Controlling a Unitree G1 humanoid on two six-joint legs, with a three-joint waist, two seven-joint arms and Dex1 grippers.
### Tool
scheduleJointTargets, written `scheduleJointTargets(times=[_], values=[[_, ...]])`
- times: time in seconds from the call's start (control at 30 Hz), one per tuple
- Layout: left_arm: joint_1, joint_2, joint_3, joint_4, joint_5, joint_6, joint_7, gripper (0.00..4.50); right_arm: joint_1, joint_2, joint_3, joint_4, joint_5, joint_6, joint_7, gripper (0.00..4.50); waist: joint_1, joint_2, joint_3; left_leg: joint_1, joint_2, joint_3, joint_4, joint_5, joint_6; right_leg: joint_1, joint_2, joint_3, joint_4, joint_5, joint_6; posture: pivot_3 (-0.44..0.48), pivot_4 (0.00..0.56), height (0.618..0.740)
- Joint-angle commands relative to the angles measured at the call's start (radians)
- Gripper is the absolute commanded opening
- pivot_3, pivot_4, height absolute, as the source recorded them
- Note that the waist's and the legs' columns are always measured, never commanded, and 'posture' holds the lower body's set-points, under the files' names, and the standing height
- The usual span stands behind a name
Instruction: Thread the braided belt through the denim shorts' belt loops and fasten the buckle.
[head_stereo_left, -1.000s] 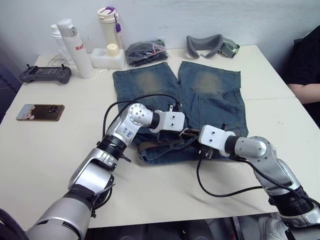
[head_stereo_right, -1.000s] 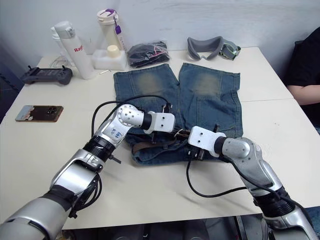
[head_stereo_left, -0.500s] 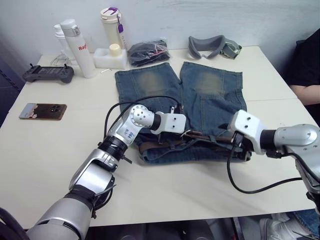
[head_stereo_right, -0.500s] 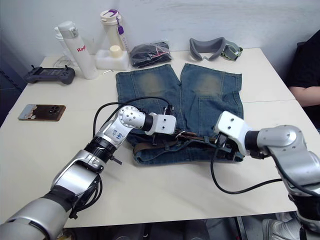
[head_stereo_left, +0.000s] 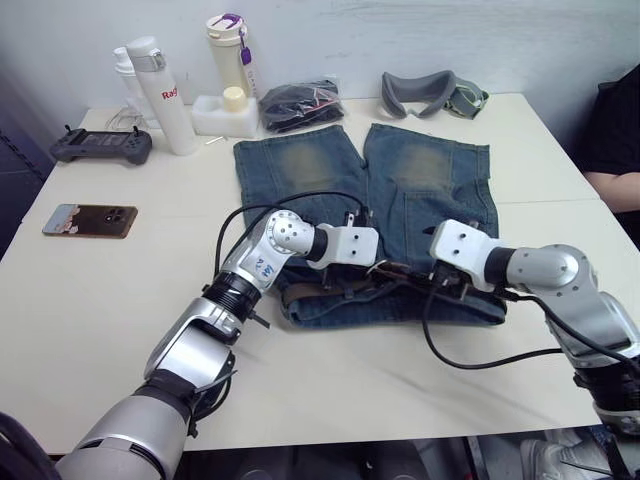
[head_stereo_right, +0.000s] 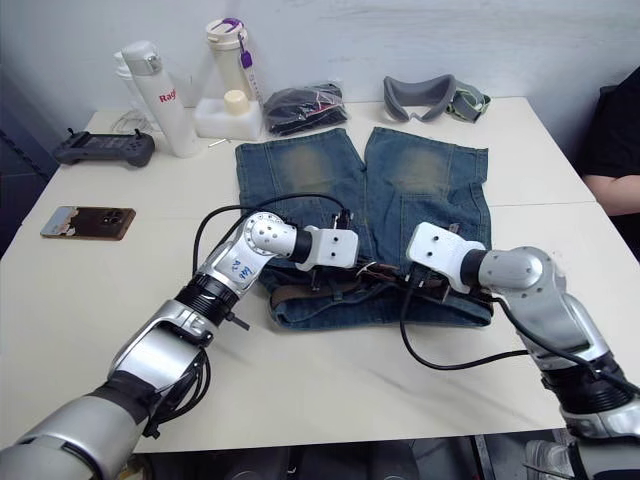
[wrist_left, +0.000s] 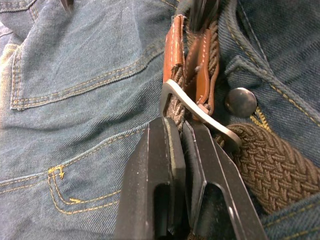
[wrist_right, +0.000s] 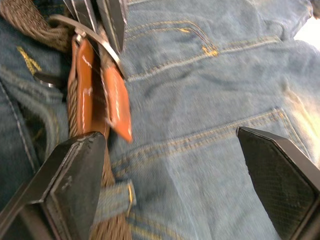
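The denim shorts (head_stereo_left: 300, 165) lie flat on the table, waistband toward me. The braided belt (wrist_left: 280, 170) runs along the waistband, and its brown leather ends (wrist_left: 172, 45) meet at the silver buckle (wrist_left: 200, 112) beside the metal button (wrist_left: 241, 101). My left gripper (wrist_left: 180, 125) is shut on the braided strap right at the buckle frame. My right gripper (wrist_right: 170, 170) stands wide open over the denim just right of the buckle, one finger (wrist_right: 75, 170) beside the strap and a denim belt loop (wrist_right: 114, 194). Nothing sits between its fingers.
At the table's back stand three bottles (head_stereo_left: 165, 90), a white box (head_stereo_left: 222, 112), a black cloth bundle (head_stereo_left: 300, 100) and grey goggles (head_stereo_left: 430, 92). A controller (head_stereo_left: 100, 146) and a phone (head_stereo_left: 90, 219) lie at the left. A person's arm (head_stereo_left: 615, 185) rests at the right edge.
My right gripper has opened wide, swung out to the right along the waistband, then come partway back toward the buckle. The left gripper has kept its hold at the buckle.
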Motion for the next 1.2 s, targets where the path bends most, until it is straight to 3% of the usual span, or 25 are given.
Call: scheduleJointTargets(times=[0.03,0.17,0.27,0.5,0.53,0.63,0.67,0.87,1.03,1.13,1.2], values=[[-0.004,-0.018,-0.006,-0.037,-0.008,0.005,-0.001,0.00,-0.023,0.018,0.010,-0.008,-0.031,-0.034,-0.019,4.46,0.000,0.000,0.000,0.000,0.000,0.000,0.000,0.000,0.000,0.000,0.000,0.000,0.000,0.000,0.000,0.000,0.150,0.740],[-0.001,-0.020,-0.008,-0.041,-0.008,0.009,-0.004,0.00,-0.022,0.030,0.016,-0.013,-0.035,-0.047,-0.012,4.46,0.001,0.000,0.000,0.000,0.000,0.000,0.000,0.000,0.000,0.000,0.000,0.000,0.000,0.000,0.000,0.000,0.150,0.740],[0.000,-0.019,-0.007,-0.040,-0.006,0.014,-0.002,0.00,-0.017,0.024,0.014,-0.014,-0.037,-0.055,0.002,3.65,0.000,0.000,0.000,0.000,0.000,0.000,0.000,0.000,0.000,0.000,0.000,0.000,0.000,0.000,0.000,0.000,0.150,0.740],[-0.008,-0.039,0.047,-0.034,-0.062,0.089,0.012,0.00,-0.023,0.004,0.021,0.035,-0.080,-0.139,0.016,0.26,-0.001,0.000,0.000,0.000,0.000,0.000,0.000,0.000,0.000,0.000,0.000,0.000,0.000,0.000,0.000,0.000,0.150,0.740],[-0.009,-0.042,0.062,-0.045,-0.084,0.114,0.002,0.00,-0.026,0.004,0.021,0.042,-0.083,-0.151,0.017,0.03,-0.001,0.000,0.000,0.000,0.000,0.000,0.000,0.000,0.000,0.000,0.000,0.000,0.000,0.000,0.000,0.000,0.150,0.740],[-0.010,-0.042,0.107,-0.103,-0.141,0.222,-0.024,0.00,-0.031,-0.006,0.020,0.078,-0.089,-0.197,0.029,0.03,-0.002,0.000,0.000,0.000,0.000,0.000,0.000,0.000,0.000,0.000,0.000,0.000,0.000,0.000,0.000,0.000,0.150,0.740],[-0.010,-0.040,0.115,-0.118,-0.151,0.247,-0.028,0.84,-0.032,-0.008,0.019,0.087,-0.091,-0.207,0.032,0.00,-0.003,0.000,0.000,0.000,0.000,0.000,0.000,0.000,0.000,0.000,0.000,0.000,0.000,0.000,0.000,0.000,0.150,0.740],[0.036,0.110,0.210,-0.336,-0.251,0.473,-0.108,3.38,-0.049,-0.032,0.017,0.181,-0.113,-0.330,0.040,0.00,-0.008,0.000,0.000,0.000,0.000,0.000,-0.001,0.004,-0.007,0.000,0.000,0.000,0.000,0.000,0.000,0.000,0.150,0.740],[0.118,0.226,0.295,-0.509,-0.387,0.676,-0.159,3.38,-0.052,-0.040,0.006,0.229,-0.119,-0.413,0.030,0.00,-0.026,0.000,0.000,0.002,0.002,0.000,-0.003,0.005,-0.008,0.000,0.001,0.000,0.002,-0.001,-0.001,0.000,0.150,0.740],[0.184,0.274,0.316,-0.594,-0.433,0.757,-0.162,2.55,-0.048,-0.045,-0.001,0.245,-0.122,-0.464,0.022,0.00,-0.023,0.000,0.000,0.001,0.001,-0.001,-0.002,0.005,-0.008,0.000,0.000,0.000,0.003,-0.001,-0.001,0.000,0.150,0.740],[0.232,0.296,0.306,-0.645,-0.452,0.797,-0.161,1.58,-0.043,-0.044,-0.006,0.246,-0.121,-0.485,0.020,0.00,-0.025,0.000,0.000,0.001,0.001,-0.001,-0.002,0.005,-0.008,0.000,0.000,0.001,0.002,-0.001,-0.001,0.000,0.150,0.740]])
